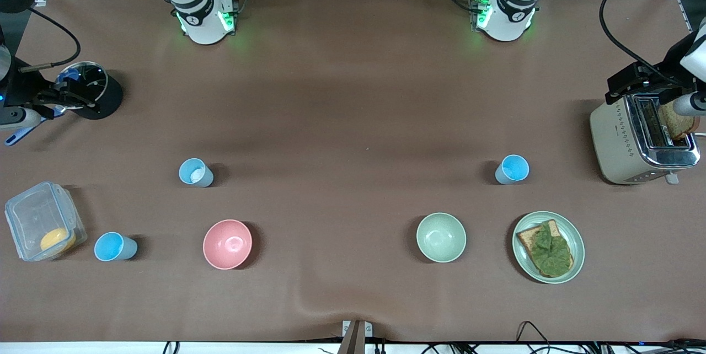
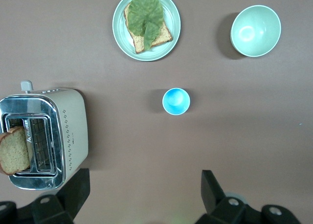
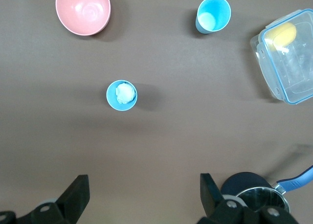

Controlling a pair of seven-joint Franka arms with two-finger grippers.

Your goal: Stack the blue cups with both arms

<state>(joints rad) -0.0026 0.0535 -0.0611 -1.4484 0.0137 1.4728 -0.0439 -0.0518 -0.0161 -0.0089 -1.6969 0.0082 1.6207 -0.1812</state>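
Observation:
A pale grey-blue cup (image 1: 196, 172) with a whitish inside stands upright toward the right arm's end; it also shows in the right wrist view (image 3: 122, 95). A sky-blue cup (image 1: 512, 169) stands upright toward the left arm's end and shows in the left wrist view (image 2: 176, 101). A third sky-blue cup (image 1: 115, 247) stands beside a clear box and shows in the right wrist view (image 3: 213, 14). My left gripper (image 2: 144, 177) is open and empty, high over the table near the toaster. My right gripper (image 3: 144, 180) is open and empty, high near the pot.
A pink bowl (image 1: 227, 243) and a green bowl (image 1: 440, 237) stand nearer the front camera than two of the cups. A plate (image 1: 579, 243) holds toast with lettuce. A toaster (image 1: 618, 139), a clear box (image 1: 22, 216) and a black pot (image 1: 107, 100) sit at the table's ends.

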